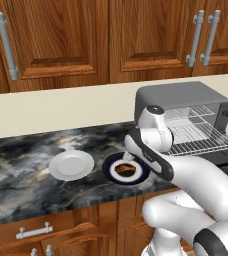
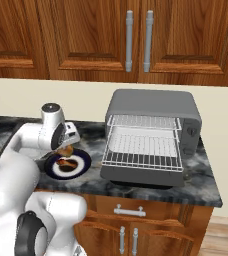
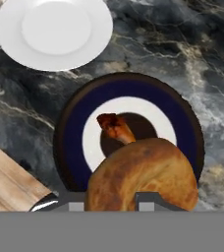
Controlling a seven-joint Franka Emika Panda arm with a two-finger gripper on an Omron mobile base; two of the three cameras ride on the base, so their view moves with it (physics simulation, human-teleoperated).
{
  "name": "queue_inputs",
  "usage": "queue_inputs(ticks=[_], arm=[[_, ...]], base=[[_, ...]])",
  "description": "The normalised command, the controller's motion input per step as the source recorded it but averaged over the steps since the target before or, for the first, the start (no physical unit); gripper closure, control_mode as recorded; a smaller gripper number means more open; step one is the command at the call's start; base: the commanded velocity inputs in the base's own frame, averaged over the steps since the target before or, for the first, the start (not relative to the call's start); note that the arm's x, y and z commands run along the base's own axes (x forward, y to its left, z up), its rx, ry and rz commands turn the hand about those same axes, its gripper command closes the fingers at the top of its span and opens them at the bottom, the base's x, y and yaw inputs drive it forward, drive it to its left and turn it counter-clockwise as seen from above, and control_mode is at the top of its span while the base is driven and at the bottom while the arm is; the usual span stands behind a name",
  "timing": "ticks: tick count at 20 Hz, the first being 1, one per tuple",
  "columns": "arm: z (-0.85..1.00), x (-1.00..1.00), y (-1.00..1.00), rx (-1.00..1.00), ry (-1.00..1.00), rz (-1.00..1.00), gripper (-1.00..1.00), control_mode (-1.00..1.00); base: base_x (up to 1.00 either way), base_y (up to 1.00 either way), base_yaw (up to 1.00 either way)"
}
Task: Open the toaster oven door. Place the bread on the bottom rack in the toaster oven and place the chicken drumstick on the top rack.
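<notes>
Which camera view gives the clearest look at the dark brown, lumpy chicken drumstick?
The hand view: the dark brown, lumpy chicken drumstick lies small on the blue-rimmed plate, partly hidden by the bread in the pincer. The right base view shows a small brown piece on the plate. The left base view shows a dark lump on the plate.

- Countertop (image 1: 21,165): dark marble with pale grey and tan veining, set above wooden cabinet fronts.
- White plate (image 1: 71,165): on the counter, left of the blue-rimmed plate, just beside it, not touching.
- Blue-rimmed plate (image 1: 111,172): dark blue rim, white ring around a dark brown centre, between the white plate and the oven.
- Toaster oven (image 2: 153,107): grey box at the counter's right end, towards the back wall.
</notes>
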Motion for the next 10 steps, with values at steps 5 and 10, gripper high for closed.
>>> queue_inputs(ticks=[5,10], arm=[[0.16,0.03,-0.64,0.0,0.13,0.0,1.0,-1.0],[0.18,0.09,-0.64,0.0,0.19,0.0,1.0,-1.0]], base=[[0.0,0.0,0.0],[0.0,0.0,0.0]])
